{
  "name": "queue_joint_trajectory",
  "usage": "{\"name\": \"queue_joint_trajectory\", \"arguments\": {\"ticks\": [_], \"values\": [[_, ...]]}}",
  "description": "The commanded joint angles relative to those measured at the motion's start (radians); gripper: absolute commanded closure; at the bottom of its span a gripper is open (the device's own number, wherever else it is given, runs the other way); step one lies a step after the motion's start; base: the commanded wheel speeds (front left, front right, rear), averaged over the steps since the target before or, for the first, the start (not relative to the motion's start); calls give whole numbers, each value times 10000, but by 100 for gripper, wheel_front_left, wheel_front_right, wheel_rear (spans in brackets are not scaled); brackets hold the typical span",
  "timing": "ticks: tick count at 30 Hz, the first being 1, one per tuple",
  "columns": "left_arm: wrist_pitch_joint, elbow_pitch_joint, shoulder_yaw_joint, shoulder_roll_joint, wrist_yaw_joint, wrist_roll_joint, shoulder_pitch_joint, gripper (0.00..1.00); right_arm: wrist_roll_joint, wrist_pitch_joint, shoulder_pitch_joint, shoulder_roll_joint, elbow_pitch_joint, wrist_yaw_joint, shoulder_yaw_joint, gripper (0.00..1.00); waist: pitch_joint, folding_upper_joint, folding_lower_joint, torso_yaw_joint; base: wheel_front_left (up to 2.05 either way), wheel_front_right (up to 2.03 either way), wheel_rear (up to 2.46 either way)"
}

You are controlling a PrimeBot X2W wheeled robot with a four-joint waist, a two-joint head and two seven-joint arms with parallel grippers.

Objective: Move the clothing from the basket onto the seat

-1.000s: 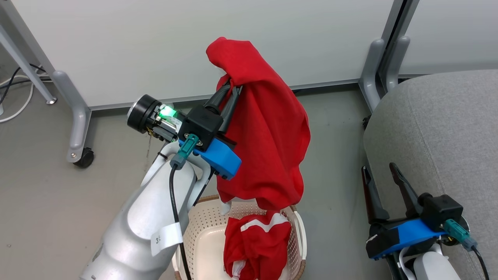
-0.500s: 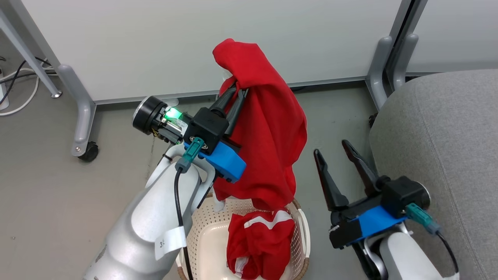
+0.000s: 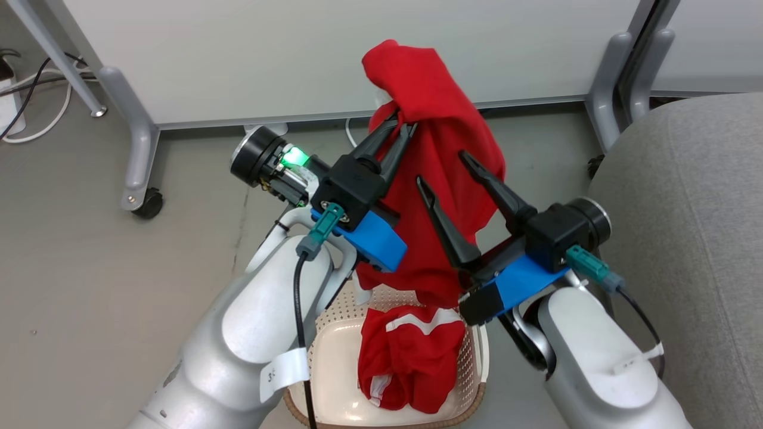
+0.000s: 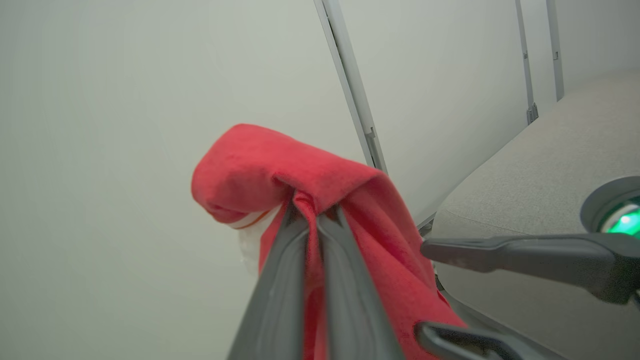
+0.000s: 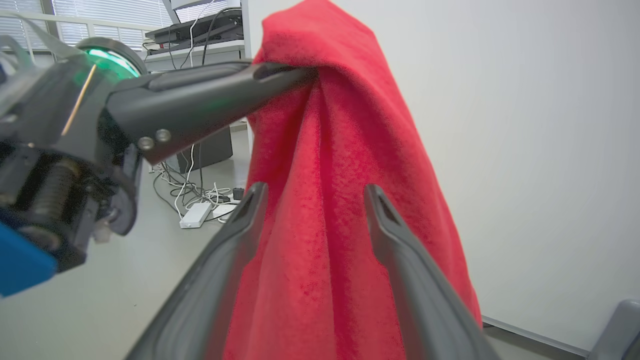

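Note:
The plain red garment (image 3: 444,113) hangs high above the basket (image 3: 478,351), pinched near its top by my left gripper (image 3: 404,123), which is shut on it. In the left wrist view the red garment (image 4: 260,165) folds over the closed fingertips (image 4: 295,220). My right gripper (image 3: 441,167) is open just right of the left one, and in the right wrist view its two fingers straddle the hanging cloth (image 5: 340,125). The red garment with white stripes (image 3: 411,357) lies crumpled in the basket. The grey seat (image 3: 685,208) is at the right.
A white wall panel (image 3: 298,53) stands behind on grey legs (image 3: 134,149) with a caster wheel. Cables (image 3: 36,89) lie on the floor at the far left. Grey floor (image 3: 89,286) spreads to the left of the basket.
My right gripper has risen and swung left from beside the seat to the hanging red garment, staying open. The left gripper keeps its hold. The camera has shifted slightly.

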State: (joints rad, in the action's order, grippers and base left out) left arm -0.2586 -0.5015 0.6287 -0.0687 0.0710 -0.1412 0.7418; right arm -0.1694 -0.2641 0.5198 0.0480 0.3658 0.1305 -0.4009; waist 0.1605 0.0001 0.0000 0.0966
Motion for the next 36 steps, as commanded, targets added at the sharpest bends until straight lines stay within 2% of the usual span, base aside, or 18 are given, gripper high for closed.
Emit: {"name": "queue_joint_trajectory", "arguments": {"ticks": [1, 13, 14, 15, 36], "values": [[-14, 53, 18, -9, -8, -41, 126, 100, 27, -6, 176, 42, 86, 4, 16, 0, 77, -1, 0, 85, 0, 0, 0], [-44, 475, 831, 181, -111, -378, 603, 100, -129, -5, 1495, 39, 1962, 4, 42, 0, 430, -1, 0, 679, 0, 0, 0], [-48, 488, 878, 184, -141, -430, 624, 100, -156, -5, 1572, 40, 2052, 4, 23, 45, 435, -1, 0, 704, 0, 0, 0], [-49, 500, 930, 185, -175, -463, 641, 100, -201, -5, 1641, 40, 2148, 3, -10, 100, 438, -1, 0, 723, 0, 0, 0], [-74, 306, 1306, 189, -445, -853, 825, 100, -490, -6, 1752, 40, 2154, 5, -192, 100, 434, -1, 0, 653, 0, 0, 0]]}}
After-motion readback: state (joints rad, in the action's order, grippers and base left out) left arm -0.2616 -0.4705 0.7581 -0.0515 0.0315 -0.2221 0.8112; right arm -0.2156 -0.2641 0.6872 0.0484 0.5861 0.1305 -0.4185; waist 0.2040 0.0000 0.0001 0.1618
